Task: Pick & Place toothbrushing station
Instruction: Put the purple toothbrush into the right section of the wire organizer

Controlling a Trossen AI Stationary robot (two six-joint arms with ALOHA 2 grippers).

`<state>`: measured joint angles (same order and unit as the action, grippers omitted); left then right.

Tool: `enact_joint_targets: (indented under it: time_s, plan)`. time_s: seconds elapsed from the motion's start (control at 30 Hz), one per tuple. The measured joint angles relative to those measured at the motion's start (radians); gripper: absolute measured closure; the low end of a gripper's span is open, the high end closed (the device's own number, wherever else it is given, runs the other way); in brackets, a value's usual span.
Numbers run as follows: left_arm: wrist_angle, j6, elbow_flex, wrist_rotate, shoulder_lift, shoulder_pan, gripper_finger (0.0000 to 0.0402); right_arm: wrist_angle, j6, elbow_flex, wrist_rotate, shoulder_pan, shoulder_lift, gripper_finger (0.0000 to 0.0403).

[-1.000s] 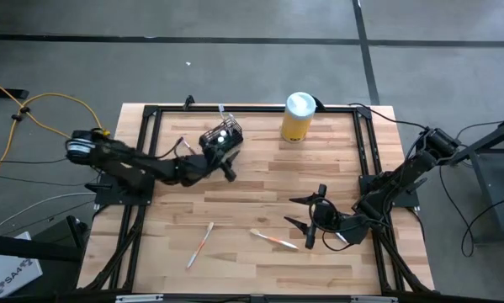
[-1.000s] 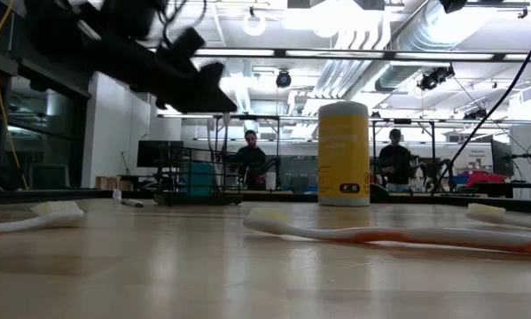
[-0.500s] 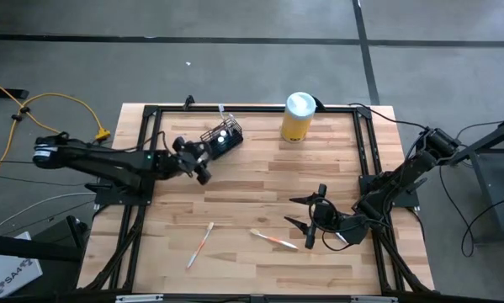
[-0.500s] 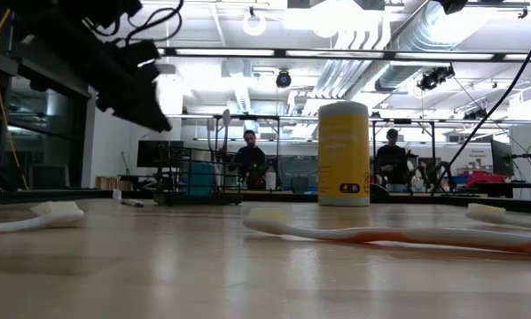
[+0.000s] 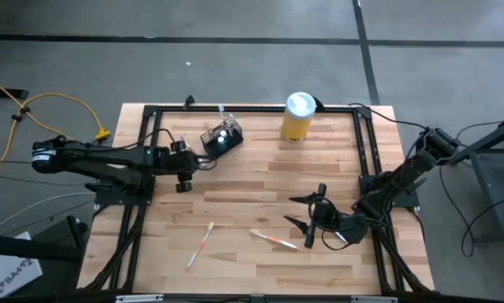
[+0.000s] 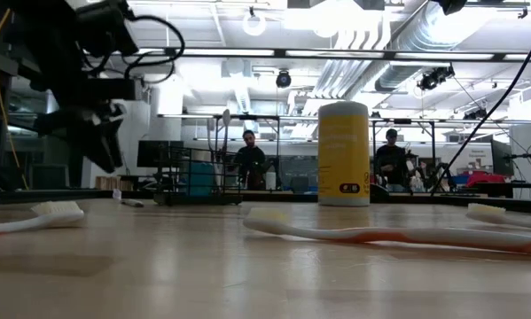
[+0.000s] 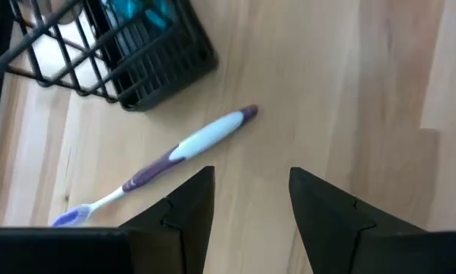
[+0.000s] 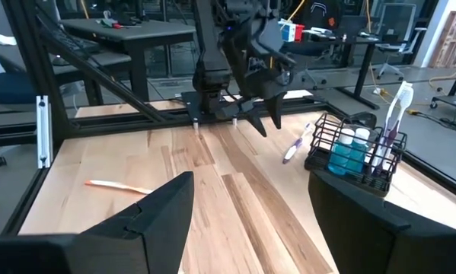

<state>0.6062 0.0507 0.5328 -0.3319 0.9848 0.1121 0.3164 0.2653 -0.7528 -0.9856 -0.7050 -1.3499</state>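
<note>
Station check: your toothbrushing station (image 5: pixel 221 138), the small black wire-mesh holder, stands on the desk (image 5: pixel 260 194) in the upper left-centre of the high frame, just left of the yellow canister (image 5: pixel 297 117) with the white lid. You can see blue items and an upright toothbrush inside it in the right wrist view (image 8: pixel 357 152).

Left pincer (image 5: pixel 183 175) sits just below and left of the holder in the high frame, apart from it. Its fingers (image 7: pixel 183 211) stand parted and hold nothing; bare wood shows between them. A purple-and-white toothbrush (image 7: pixel 167 162) lies flat on the desk between the pincer and the holder.

Right pincer (image 5: pixel 306 213) waits in the lower right-centre of the high frame, spread wide and empty.

Three more toothbrushes lie in the lower part of that frame: an orange one (image 5: pixel 273 240) just left of the right pincer, a pale one (image 5: pixel 200 243) further left, and one partly hidden under the right arm.

Two people (image 6: pixel 250 158) show in the room beyond the desk
</note>
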Motion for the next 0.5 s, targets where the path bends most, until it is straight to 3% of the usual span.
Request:
enact_joint_targets:
  time_s: [0.17, 0.33, 0.5]
  plan:
    - [-0.006, -0.041, 0.003, 0.028, -0.002, 0.078, 0.0238, 0.000, 0.000, 0.000, 0.003, 0.018, 0.000, 0.0151]
    - [-0.001, -0.331, 0.003, 0.039, -0.002, 0.186, 0.0238, 0.002, 0.000, 0.000, 0.049, 0.046, 0.000, 0.0151]
    - [-0.006, -0.612, 0.003, 0.118, -0.002, 0.273, 0.0238, 0.001, -0.006, 0.000, 0.087, 0.074, 0.000, 0.0151]
